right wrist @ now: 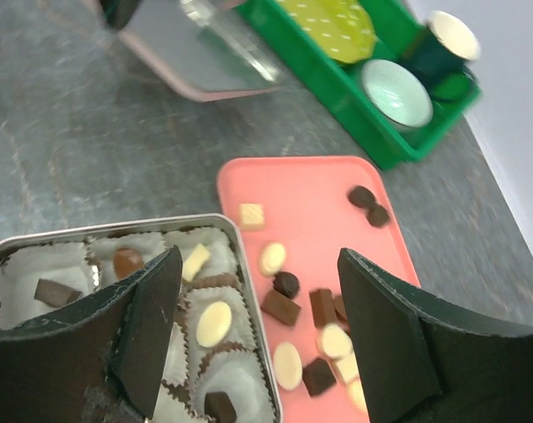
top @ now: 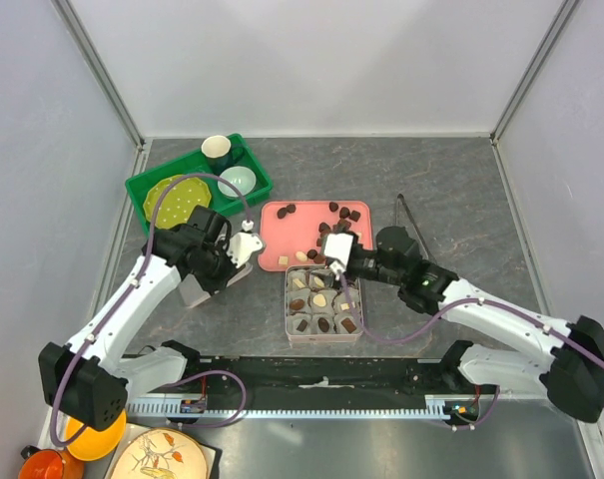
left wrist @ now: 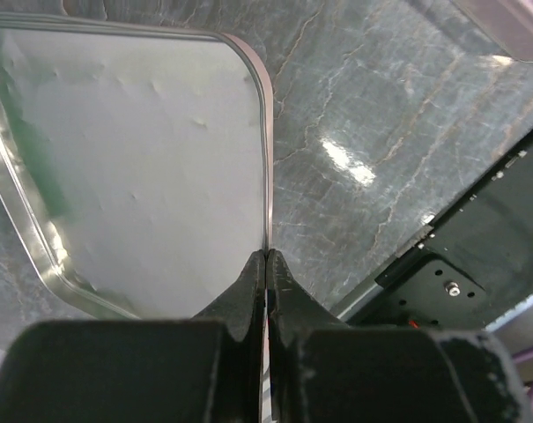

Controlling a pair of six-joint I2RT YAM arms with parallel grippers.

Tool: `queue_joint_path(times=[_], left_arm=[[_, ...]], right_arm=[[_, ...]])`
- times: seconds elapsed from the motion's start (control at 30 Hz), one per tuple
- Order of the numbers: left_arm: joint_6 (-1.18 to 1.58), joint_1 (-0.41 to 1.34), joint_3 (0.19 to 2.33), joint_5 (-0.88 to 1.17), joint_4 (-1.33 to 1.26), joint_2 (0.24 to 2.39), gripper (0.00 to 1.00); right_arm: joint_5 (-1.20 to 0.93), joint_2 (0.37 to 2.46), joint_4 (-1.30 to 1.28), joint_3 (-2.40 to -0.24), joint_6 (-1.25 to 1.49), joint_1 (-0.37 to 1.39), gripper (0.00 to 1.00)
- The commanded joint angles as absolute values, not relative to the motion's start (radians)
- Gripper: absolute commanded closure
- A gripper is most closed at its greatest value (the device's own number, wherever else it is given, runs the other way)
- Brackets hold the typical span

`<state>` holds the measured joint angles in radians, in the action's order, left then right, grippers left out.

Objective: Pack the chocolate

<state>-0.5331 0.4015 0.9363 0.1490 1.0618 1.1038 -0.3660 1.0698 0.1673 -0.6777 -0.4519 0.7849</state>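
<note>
Broadly, open table [top: 461, 200] stretches right of the tray [top: 282, 244], whose near edge lies just beside the tin [top: 288, 309]. Chocolate [right wrist: 285, 284] sits on both. The left gripper [left wrist: 266, 264] pinches the lid's [left wrist: 143, 159] rim, and the right gripper [right wrist: 259, 260] hangs spread above that seam.

The desk [top: 461, 200] is grey, stone-patterned and glossy. The tin [right wrist: 248, 295] and the lid [left wrist: 143, 159] are bright smooth metal, the lid faintly dimpled. Pleated white paper cups [right wrist: 37, 264] line the tin. The pink tray [right wrist: 310, 189] looks like matt plastic, the green crate [right wrist: 336, 79] like shinier plastic. The chocolate [right wrist: 215, 323] is smooth.
</note>
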Motion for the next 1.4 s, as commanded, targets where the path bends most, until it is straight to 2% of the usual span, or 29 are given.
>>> queue_joint_path(times=[0.0, 0.37, 0.6, 0.93, 1.13, 1.37], left_arm=[[-0.618, 0.405, 1.055, 0.225, 1.183, 1.100, 0.99], [-0.724, 0.403, 1.186, 0.383, 1.354, 1.135, 0.99], [-0.837, 0.405, 1.268, 0.509, 1.439, 1.126, 0.99], [-0.894, 0.414, 1.305, 0.552, 1.511, 1.135, 0.98], [-0.902, 0.422, 1.302, 0.561, 1.537, 1.129, 0.98], [-0.890, 0.449, 1.290, 0.540, 1.537, 1.111, 0.99]], right_arm=[[-0.353, 1.146, 0.178, -0.738, -0.638, 0.873, 0.19], [-0.238, 1.293, 0.321, -0.808, -0.788, 1.035, 0.19], [-0.248, 1.359, 0.273, -0.890, -0.844, 1.106, 0.20], [-0.239, 1.428, 0.253, -0.946, -0.884, 1.141, 0.21], [-0.245, 1.463, 0.213, -0.974, -0.907, 1.149, 0.25], [-0.241, 1.485, 0.144, -1.000, -0.923, 1.150, 0.34]])
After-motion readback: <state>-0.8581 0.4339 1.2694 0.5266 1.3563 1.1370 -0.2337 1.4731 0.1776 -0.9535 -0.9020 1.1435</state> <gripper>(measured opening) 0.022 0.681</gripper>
